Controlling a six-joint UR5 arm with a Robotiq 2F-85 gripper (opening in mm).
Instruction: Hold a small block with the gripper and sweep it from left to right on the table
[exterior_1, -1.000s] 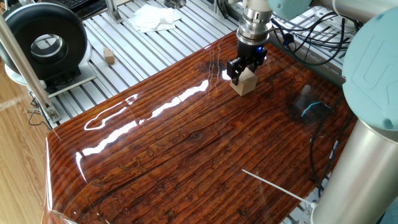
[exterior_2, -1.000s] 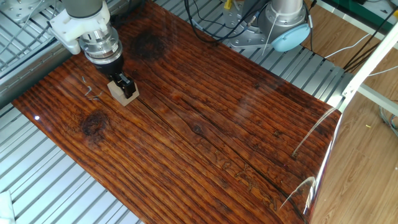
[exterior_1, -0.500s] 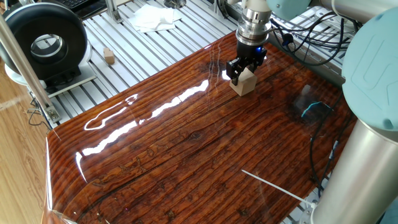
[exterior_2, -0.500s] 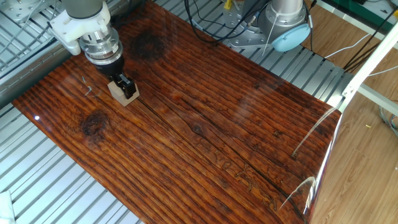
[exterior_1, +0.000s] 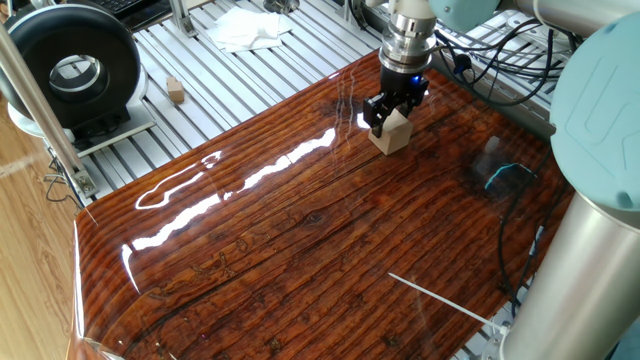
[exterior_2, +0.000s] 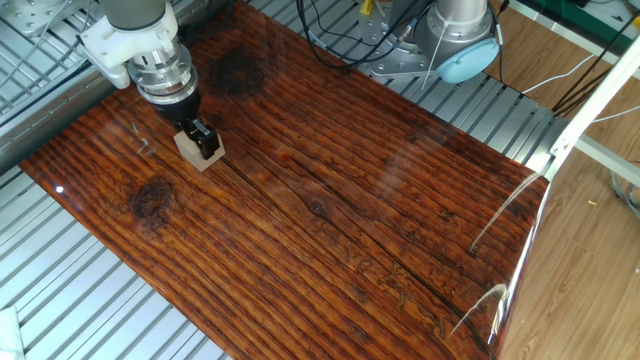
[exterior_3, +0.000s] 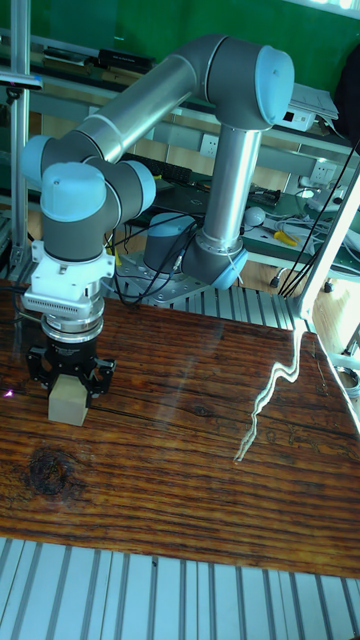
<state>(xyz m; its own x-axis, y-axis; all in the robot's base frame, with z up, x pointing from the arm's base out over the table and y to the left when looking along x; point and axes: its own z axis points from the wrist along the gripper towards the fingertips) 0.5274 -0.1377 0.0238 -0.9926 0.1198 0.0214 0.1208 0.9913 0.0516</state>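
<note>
One block in play: we have the small block (exterior_1: 393, 132) clamped between the prongs of the tool (exterior_1: 393, 108), resting on the tabletop (exterior_1: 300, 230) near its left end; we judge the sweep has barely begun; we should keep it flat on the wood, hold grip firm, run straight toward the right edge at steady height; tilt would likely snag the grain.
</note>
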